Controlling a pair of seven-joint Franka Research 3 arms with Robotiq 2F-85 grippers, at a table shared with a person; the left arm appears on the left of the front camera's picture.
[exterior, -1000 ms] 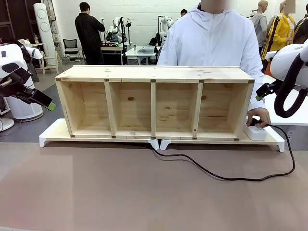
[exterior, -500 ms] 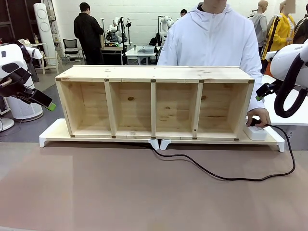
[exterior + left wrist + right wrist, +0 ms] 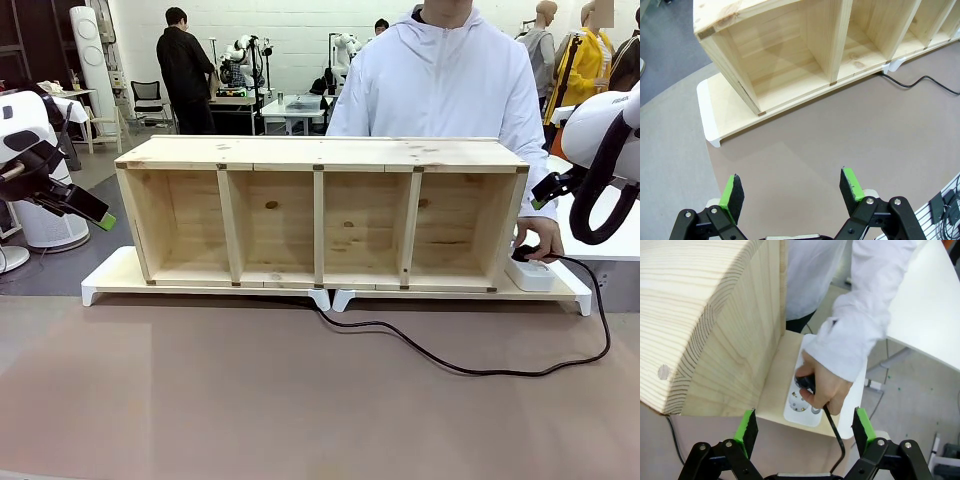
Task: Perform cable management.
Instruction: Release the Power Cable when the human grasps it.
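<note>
Little has shifted since a second ago: only the person's hand [image 3: 537, 240] has resettled on the plug [image 3: 805, 382] at the white power strip [image 3: 802, 407], while both arms hold their places. That hand grips the black plug over a socket of the strip, which lies on the white riser [image 3: 565, 288] just beside the right end of the wooden shelf unit [image 3: 320, 210].

From the plug, the cable [image 3: 470, 368] loops out across the brown tabletop [image 3: 250, 400] and runs back to the gap between the two risers under the shelf's middle.

The left tool [image 3: 792, 189] hovers empty with its jaws wide above bare tabletop near the shelf's left end. The right tool [image 3: 805, 432] hangs above the strip, jaws wide, holding nothing.

My reading is that the plugging or unplugging step belongs to the person, and the robot waits. Next, probably, an arm must come down onto the slack loop and gather it.
</note>
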